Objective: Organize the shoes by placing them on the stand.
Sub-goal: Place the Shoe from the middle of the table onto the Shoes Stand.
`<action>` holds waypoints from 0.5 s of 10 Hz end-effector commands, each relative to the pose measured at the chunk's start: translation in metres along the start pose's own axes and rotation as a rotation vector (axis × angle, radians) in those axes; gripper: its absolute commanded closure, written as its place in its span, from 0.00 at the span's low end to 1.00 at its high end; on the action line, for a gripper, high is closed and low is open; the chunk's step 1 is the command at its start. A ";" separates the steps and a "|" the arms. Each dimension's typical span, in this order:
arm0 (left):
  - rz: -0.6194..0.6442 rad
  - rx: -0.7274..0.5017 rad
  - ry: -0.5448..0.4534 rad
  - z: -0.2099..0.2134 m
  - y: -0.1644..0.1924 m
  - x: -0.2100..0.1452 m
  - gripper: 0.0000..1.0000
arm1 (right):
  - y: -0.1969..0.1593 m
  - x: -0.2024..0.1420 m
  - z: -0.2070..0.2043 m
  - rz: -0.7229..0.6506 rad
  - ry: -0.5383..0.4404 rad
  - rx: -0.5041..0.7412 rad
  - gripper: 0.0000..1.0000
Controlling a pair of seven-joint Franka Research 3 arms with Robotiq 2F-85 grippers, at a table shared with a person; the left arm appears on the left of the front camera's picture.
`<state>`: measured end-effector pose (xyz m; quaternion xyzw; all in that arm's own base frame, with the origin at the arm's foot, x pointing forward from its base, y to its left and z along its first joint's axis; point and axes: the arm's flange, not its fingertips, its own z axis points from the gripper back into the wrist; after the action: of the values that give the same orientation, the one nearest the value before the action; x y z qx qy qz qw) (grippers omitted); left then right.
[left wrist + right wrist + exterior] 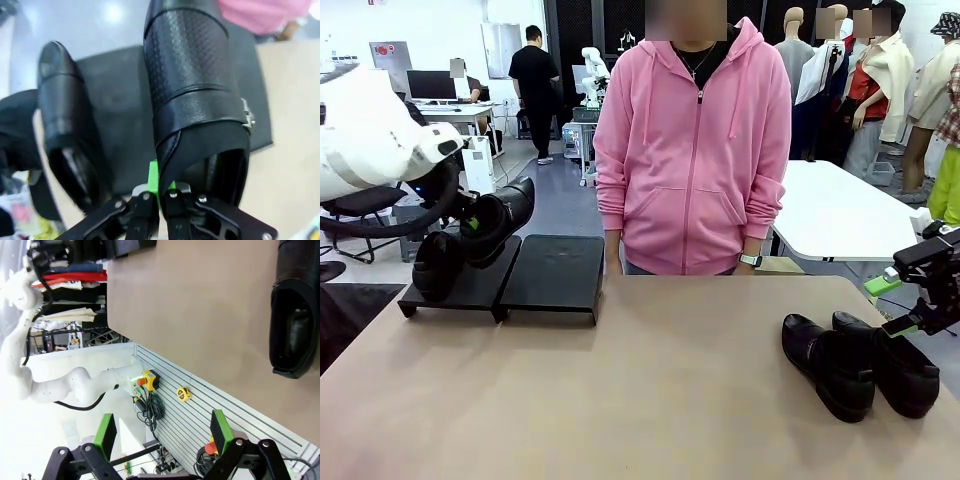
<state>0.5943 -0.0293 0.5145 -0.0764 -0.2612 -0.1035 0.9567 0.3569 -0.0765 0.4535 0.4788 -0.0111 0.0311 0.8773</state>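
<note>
Left claw (160, 187) pinches one shoe (500, 212) by its heel rim above the stand (555, 275) at ten o'clock; right claw (162, 432) gapes empty (spare pair (830, 365) at four o'clock). Watch: your thin grip may let it swing into the placed shoe (438, 265).

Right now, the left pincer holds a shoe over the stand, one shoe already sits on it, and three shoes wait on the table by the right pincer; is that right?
Not quite: the front view shows two shoes, not three, on the table by the right pincer. The rest holds.
</note>
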 end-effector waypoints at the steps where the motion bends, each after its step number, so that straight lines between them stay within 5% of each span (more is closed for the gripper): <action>1: 0.047 0.056 -0.094 -0.012 0.008 0.011 1.00 | -0.001 0.000 0.003 0.027 0.010 -0.002 0.00; 5: 0.096 0.203 -0.112 -0.049 0.033 -0.009 1.00 | -0.001 0.000 0.003 0.027 0.010 -0.002 0.00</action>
<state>0.6235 -0.0039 0.4669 -0.0192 -0.3172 -0.0442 0.9471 0.3570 -0.0764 0.4534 0.4788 -0.0109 0.0312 0.8773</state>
